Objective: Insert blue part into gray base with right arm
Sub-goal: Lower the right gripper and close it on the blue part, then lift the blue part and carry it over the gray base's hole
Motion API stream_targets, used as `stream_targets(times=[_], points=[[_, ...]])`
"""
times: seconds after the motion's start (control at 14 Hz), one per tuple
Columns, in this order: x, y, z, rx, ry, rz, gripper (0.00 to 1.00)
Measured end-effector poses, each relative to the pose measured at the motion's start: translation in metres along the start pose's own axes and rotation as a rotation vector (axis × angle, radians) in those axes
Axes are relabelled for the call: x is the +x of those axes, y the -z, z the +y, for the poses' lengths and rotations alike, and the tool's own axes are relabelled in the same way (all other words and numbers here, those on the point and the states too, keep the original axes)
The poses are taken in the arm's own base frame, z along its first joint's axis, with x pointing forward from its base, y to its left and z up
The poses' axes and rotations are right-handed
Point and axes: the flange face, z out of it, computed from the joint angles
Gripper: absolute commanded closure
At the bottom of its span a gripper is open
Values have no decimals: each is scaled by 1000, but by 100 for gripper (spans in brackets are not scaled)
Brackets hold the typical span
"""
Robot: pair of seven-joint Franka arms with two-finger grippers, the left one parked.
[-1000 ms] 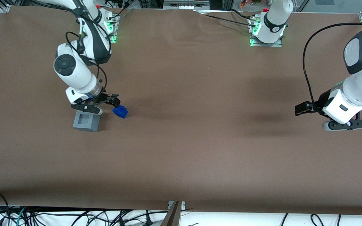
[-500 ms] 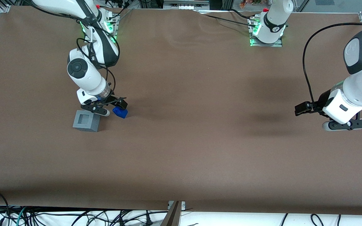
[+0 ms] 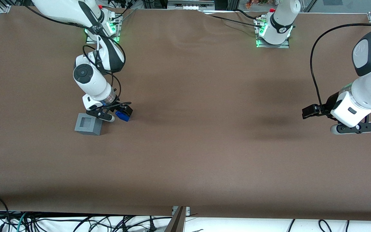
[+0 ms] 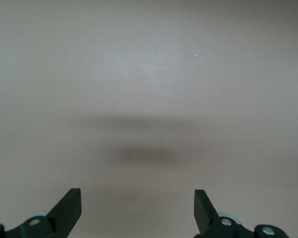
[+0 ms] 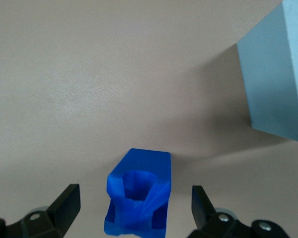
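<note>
The right arm [image 3: 90,80] reaches down over the brown surface [image 3: 204,145], its tool [image 3: 116,113] spread open. The blue part [image 5: 139,196] sits on the surface between the two fingers [image 5: 64,206], apparently touching neither. The gray base [image 3: 88,124] stands just beside the tool, a little nearer the front camera, socket facing up.

End effector [image 3: 118,112] over blue part [image 3: 122,116] beside gray base [image 3: 88,124]

A brown cloth covers the table [image 3: 204,135], with aluminium framing at twelve o'clock, green-lit base plates [image 3: 271,43] there, and tangled cables [image 3: 76,222] at six o'clock.
</note>
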Motion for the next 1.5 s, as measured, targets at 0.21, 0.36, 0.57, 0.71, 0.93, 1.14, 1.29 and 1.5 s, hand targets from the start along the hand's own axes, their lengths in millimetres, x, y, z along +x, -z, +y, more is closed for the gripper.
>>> stream_targets(times=[0.21, 0.36, 0.57, 0.71, 0.93, 1.14, 1.29, 1.5], points=[[0, -4, 0, -1, 0, -2, 28], [-1, -4, 1, -2, 0, -4, 57], [-1, -5, 1, -3, 0, -5, 100], [-1, -4, 0, -1, 6, -3, 100], [5, 21, -4, -31, 35, -35, 100], [36, 98, 1, -99, 129, -112, 100], [70, 141, 29, -110, 180, -115, 100], [108, 148, 87, -116, 258, -119, 100]])
